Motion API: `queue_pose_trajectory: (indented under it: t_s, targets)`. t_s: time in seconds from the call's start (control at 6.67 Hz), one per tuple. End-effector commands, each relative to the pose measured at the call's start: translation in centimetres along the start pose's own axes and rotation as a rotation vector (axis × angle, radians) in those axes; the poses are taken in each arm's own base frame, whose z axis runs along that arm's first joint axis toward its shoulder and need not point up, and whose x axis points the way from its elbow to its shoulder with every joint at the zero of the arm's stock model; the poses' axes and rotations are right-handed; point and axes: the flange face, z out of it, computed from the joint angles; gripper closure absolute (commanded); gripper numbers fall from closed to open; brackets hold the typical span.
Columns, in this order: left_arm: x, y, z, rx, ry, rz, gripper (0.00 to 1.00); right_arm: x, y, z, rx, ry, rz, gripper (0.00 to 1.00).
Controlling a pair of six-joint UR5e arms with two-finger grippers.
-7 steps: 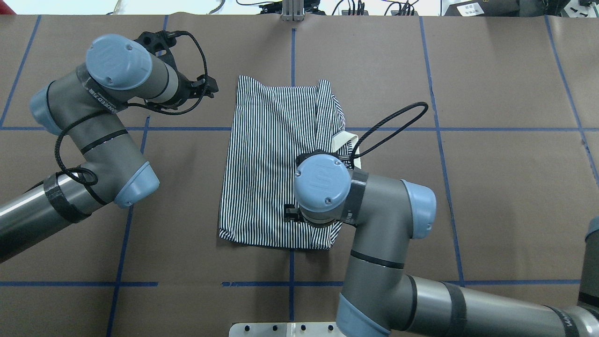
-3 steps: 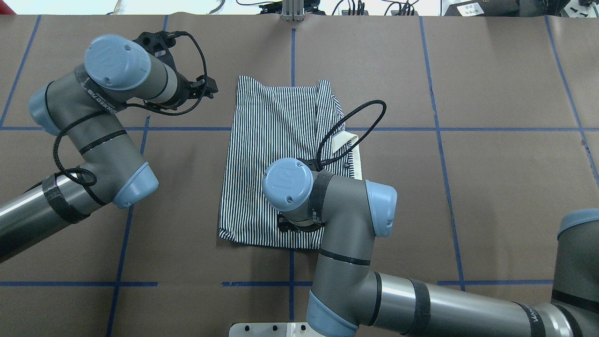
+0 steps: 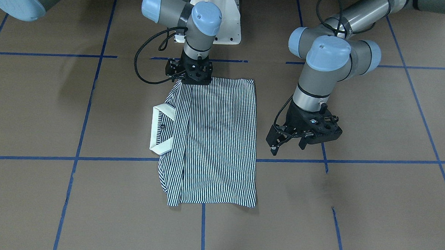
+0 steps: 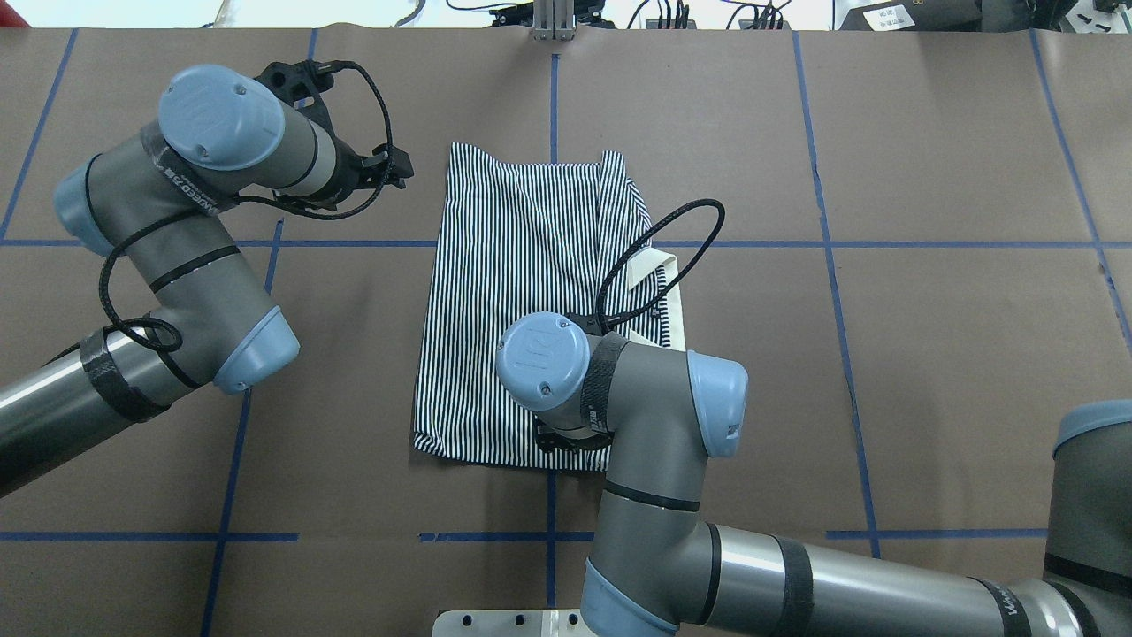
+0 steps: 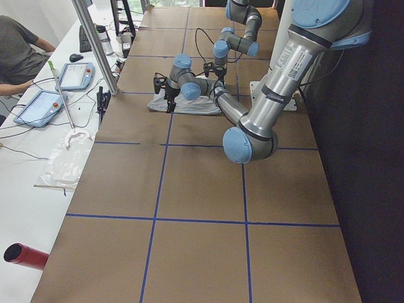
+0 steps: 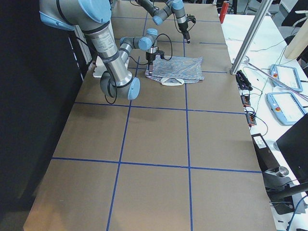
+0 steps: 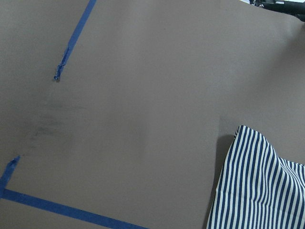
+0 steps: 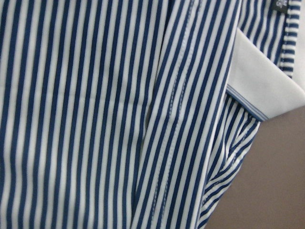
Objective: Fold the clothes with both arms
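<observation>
Left fingers (image 3: 274,143) spread apart, empty, hovering just off the striped polo shirt (image 3: 214,139), not touching it. Right fingers (image 3: 190,79) sit down at the shirt's robot-side edge; can't tell if they're clamped on it. Shirt lies folded flat mid-surface (image 3: 354,202), with the cream collar (image 3: 158,131) poking out on the robot's right.

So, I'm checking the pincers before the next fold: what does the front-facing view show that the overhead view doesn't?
Only front-facing: the left pincer in full, jaws apart, beside the shirt; the right pincer down at the shirt's robot-side edge. Only overhead: the right arm's wrist covering that pincer, and the metal post at the table's far edge. Both: the folded striped shirt with its cream collar poking out sideways.
</observation>
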Motion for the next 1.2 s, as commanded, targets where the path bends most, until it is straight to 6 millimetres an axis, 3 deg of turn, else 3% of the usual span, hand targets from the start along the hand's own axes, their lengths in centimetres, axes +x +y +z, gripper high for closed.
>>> queue_pose_trajectory:
  t_s: [0.0,0.75,1.05]
  targets:
    - [0.1,0.1,0.0,-0.003,0.004,-0.002,0.00,0.2,0.4,0.5,-0.016,0.028,-0.012,0.00]
    - [0.5,0.3,-0.5,-0.012,0.016,-0.003,0.00,1.5,0.7,1.1,-0.044,0.089,-0.039,0.00]
    - [0.8,0.3,-0.6,-0.013,0.022,-0.004,0.00,5.5,1.7,1.6,-0.045,0.104,-0.056,0.00]
